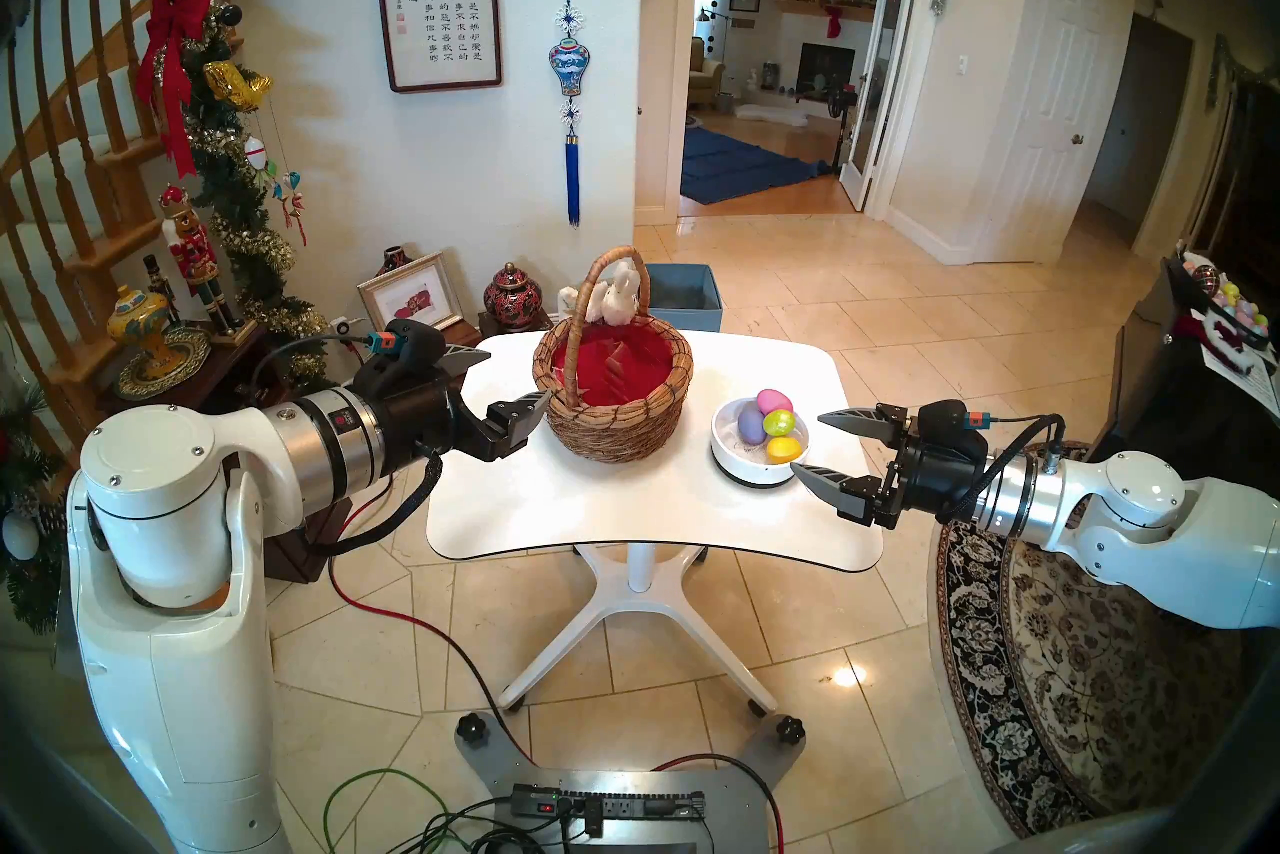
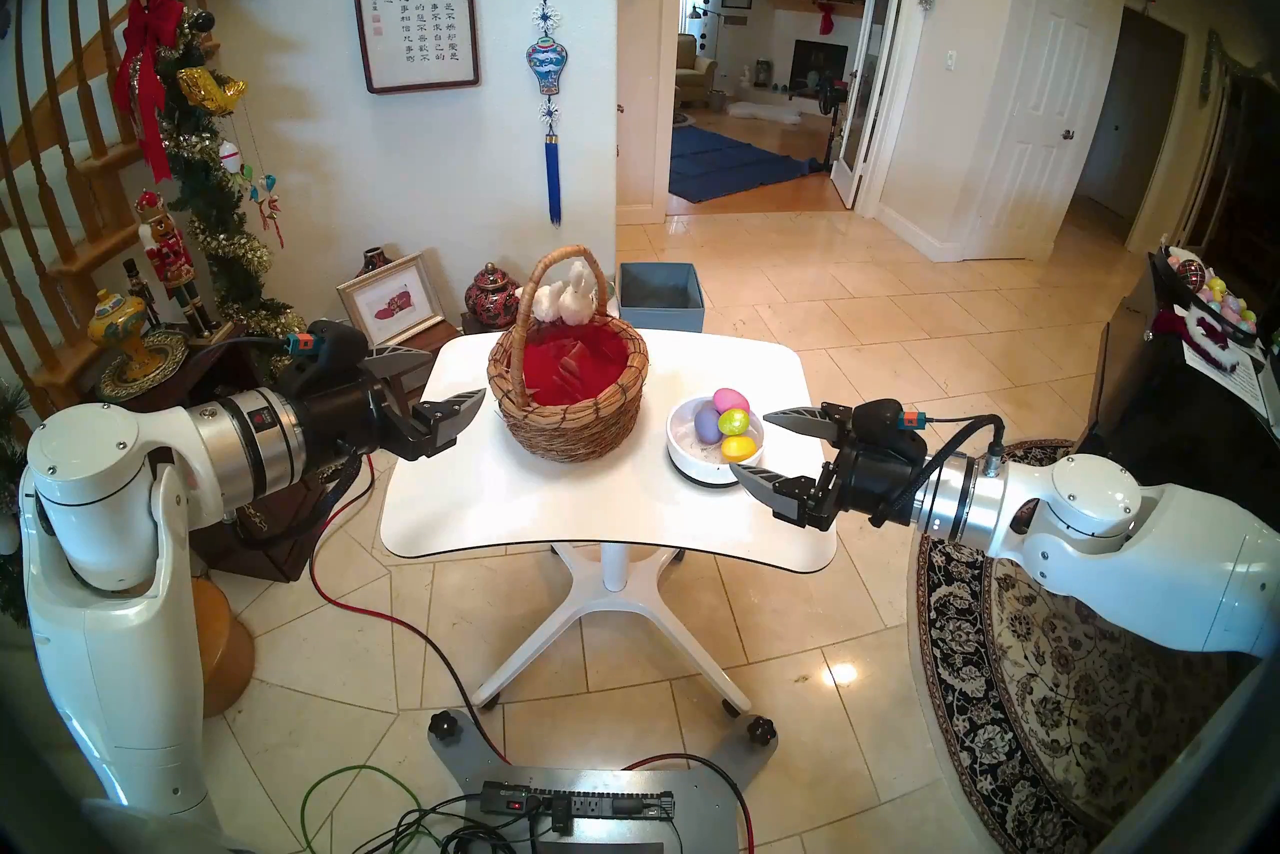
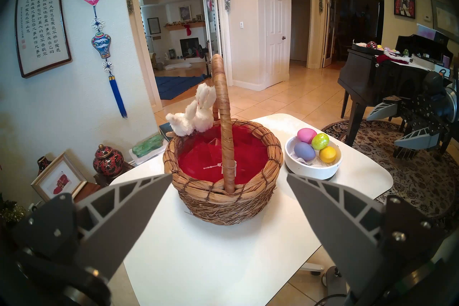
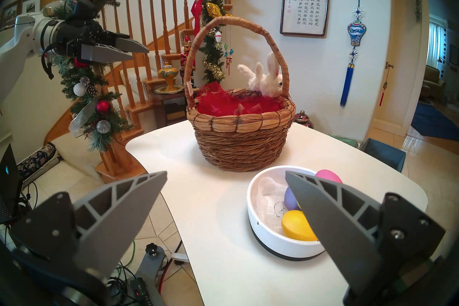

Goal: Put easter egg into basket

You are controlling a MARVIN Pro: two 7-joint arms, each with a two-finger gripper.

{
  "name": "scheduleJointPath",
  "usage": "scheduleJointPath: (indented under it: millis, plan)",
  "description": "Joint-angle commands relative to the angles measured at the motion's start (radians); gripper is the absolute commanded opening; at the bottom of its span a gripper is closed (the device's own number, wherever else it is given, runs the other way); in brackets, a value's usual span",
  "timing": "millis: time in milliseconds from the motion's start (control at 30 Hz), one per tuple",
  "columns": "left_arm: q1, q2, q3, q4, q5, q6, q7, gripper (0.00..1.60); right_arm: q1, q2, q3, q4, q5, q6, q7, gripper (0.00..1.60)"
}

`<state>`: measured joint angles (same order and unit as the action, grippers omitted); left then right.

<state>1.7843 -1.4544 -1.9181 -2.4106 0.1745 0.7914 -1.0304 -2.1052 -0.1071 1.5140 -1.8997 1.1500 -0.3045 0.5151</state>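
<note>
- The easter eggs sit in a low white bowl [image 1: 734, 463]: a pink egg [image 1: 774, 401] at the bowl's twelve o'clock, a purple egg [image 1: 750, 424] at nine, a glittery green egg [image 1: 779, 423] in the middle and a yellow egg [image 1: 784, 450] at five, all touching one another. None is in the basket yet.
- The basket [image 1: 613, 416] stands just beside the bowl, at its nine o'clock in the head view, on the same white table [image 1: 623, 527]. Its red lining [image 1: 609, 371] lies bare, and its tall handle arches over the opening from six to twelve o'clock, so an egg probably has to come in from one side of the arch.
- A white plush bunny [image 1: 613, 298] clings near the handle's far foot, at the rim's twelve o'clock.
- The right gripper [image 1: 807, 442] hovers at the bowl's three o'clock, released, jaws spread wide and empty; it seems placed there because the eggs are nearest to it.
- The left gripper [image 1: 516, 378] hangs at the basket's nine o'clock, likewise released and holding nothing, apart from the wicker, perhaps ready to steady it.
- My reading: the task is at its start, with reaching for an egg as the step in hand.
</note>
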Motion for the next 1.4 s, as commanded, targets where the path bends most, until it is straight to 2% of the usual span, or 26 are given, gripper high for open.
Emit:
scheduleJointPath:
  millis: [0,333,833,1067,1367]
  plan:
    - [-0.001,0.000,0.001,-0.004,0.000,0.000,0.000,1.60,0.006,0.003,0.008,0.000,0.000,-0.003,0.000,1.60]
    - [-0.001,0.000,0.001,-0.004,0.000,0.000,0.000,1.60,0.008,0.004,0.020,0.000,-0.014,0.019,0.010,1.60]
    - [-0.001,0.000,0.001,-0.004,0.000,0.000,0.000,1.60,0.052,0.004,0.062,-0.017,-0.034,0.137,0.067,1.60]
    - [-0.001,0.000,0.001,-0.004,0.000,0.000,0.000,1.60,0.116,-0.001,0.019,-0.022,-0.037,0.191,0.066,1.60]
    - [-0.001,0.000,0.001,-0.004,0.000,0.000,0.000,1.60,0.227,-0.072,-0.047,-0.024,-0.073,0.264,0.070,1.60]
